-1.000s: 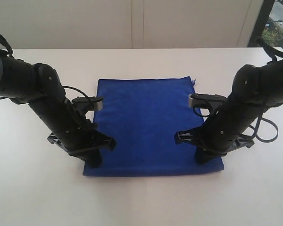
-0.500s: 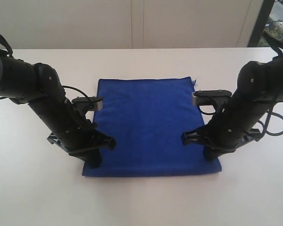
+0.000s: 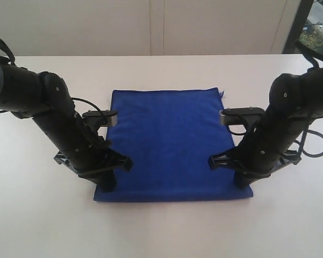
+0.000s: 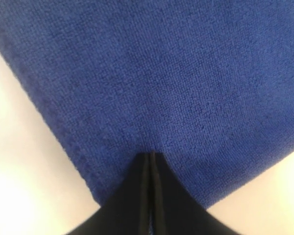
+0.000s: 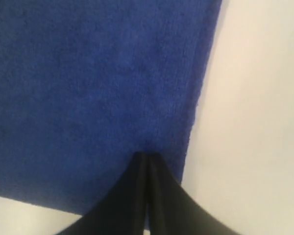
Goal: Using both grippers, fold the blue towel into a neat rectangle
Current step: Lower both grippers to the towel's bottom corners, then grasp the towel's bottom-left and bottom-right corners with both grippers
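My left end effector (image 3: 106,184) and right end effector (image 3: 242,181), jaws pressed together, rest at corners of the royal-blue fleecy towel (image 3: 167,134); I'd lift evenly.

Deep blue on white, black on top

The blue towel (image 3: 169,145) is a plain royal blue all over, no print, just a fleecy nap and a slightly darker stitched hem. The table (image 3: 167,231) under it is plain white, the wall (image 3: 97,27) behind is cream. The left gripper (image 4: 151,157) and right gripper (image 5: 144,156) are both matte black, with little silver-grey bits (image 3: 112,119) on the black arms (image 3: 59,118).
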You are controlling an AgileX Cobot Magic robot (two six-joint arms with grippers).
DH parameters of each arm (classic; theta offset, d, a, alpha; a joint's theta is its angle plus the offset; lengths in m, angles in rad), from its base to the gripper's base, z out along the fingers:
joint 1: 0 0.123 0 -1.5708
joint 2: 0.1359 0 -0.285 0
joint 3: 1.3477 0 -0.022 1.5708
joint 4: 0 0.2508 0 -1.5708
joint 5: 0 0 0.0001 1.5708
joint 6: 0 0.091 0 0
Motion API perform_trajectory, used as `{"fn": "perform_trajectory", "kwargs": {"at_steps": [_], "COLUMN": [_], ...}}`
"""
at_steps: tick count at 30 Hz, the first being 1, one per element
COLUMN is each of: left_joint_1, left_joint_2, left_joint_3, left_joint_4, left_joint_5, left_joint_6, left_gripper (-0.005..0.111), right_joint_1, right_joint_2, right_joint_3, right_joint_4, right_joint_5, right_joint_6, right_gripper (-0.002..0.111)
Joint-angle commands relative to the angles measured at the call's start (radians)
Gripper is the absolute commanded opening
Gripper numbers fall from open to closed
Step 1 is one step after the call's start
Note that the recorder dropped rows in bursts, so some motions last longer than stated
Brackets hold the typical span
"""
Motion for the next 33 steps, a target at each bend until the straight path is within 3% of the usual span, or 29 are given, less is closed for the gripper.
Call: {"fn": "perform_trajectory", "kwargs": {"at_steps": [1,9,12,26,33], "left_joint_1": [-0.005,-0.005,-0.005,-0.005,-0.005], "left_joint_2": [-0.020,-0.074,-0.100,0.002,-0.060], "left_joint_3": [0.006,-0.017,-0.017,-0.015,-0.050], "left_joint_4": [0.014,0.014,0.077,0.126,0.128], "left_joint_5": [0.016,0.051,0.053,0.065,0.109], "left_joint_6": [0.002,0.002,-0.014,-0.025,-0.023], "left_gripper": [0.000,0.000,0.000,0.000,0.000], "right_joint_1": [-0.002,-0.002,-0.002,-0.002,-0.002], "right_joint_2": [-0.088,-0.059,-0.037,-0.037,-0.103], "right_joint_3": [0.003,0.029,0.057,0.063,0.051], "right_joint_4": [-0.013,-0.015,-0.015,-0.011,-0.011], "right_joint_5": [0.004,-0.015,-0.053,-0.063,-0.045], "right_joint_6": [0.008,0.008,0.006,0.006,0.006], "right_gripper": [0.000,0.000,0.000,0.000,0.000]}}
